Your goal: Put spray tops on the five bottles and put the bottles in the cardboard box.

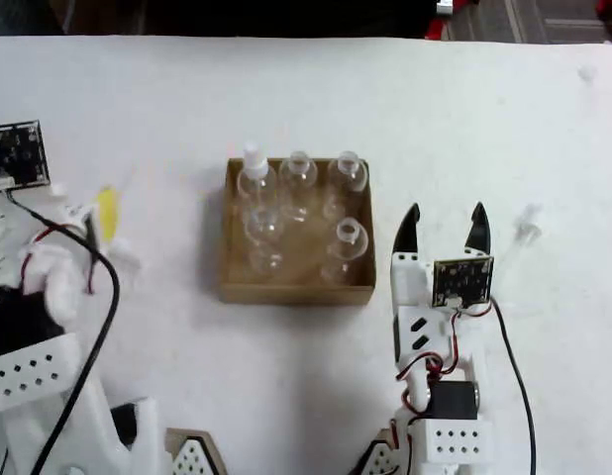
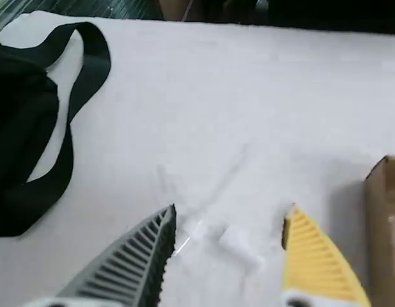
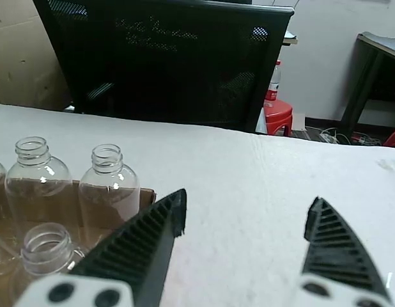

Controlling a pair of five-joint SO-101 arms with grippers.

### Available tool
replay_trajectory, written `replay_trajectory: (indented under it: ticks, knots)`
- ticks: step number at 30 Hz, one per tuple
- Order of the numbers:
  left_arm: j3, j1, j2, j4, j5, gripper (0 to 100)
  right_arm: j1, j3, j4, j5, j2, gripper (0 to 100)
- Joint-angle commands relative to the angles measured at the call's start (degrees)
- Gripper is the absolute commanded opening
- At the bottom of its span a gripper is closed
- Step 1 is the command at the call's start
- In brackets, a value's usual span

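Start from the left gripper's (image 2: 232,210) present pose: spread wide, holding nothing, with a clear spray top (image 2: 231,243), or so it seems, lying on the table between its fingers. Lower straight down, close on the top's head rather than its thin tube, then lift level. Leave the right gripper (image 1: 446,210) spread and empty, the cardboard box (image 1: 296,293) just off its left finger. Aim for a bare neck among the five bottles (image 1: 298,183) inside, skipping the capped one (image 1: 255,176).
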Motion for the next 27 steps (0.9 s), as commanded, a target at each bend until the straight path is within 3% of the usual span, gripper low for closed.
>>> replay_trajectory:
  ticks: [1, 10, 19, 27]
  knots:
    - [-3.25, -6.29, -1.27, 3.52, -5.19, 25, -0.4, 0.53, -0.92, 0.7, 0.13, 26.9]
    - [-11.52, -12.18, 19.65, 7.38, -5.54, 25, -2.77, 0.53, 0.84, 0.79, 0.22, 26.9]
    - [-23.03, -15.78, 47.08, 7.3, -32.44, 25, -2.86, 0.53, 1.1, 0.79, 0.22, 26.9]
    - [-23.21, -12.53, 54.73, -3.08, -34.99, 25, -3.65, 0.53, 1.19, 0.79, 0.22, 26.9]
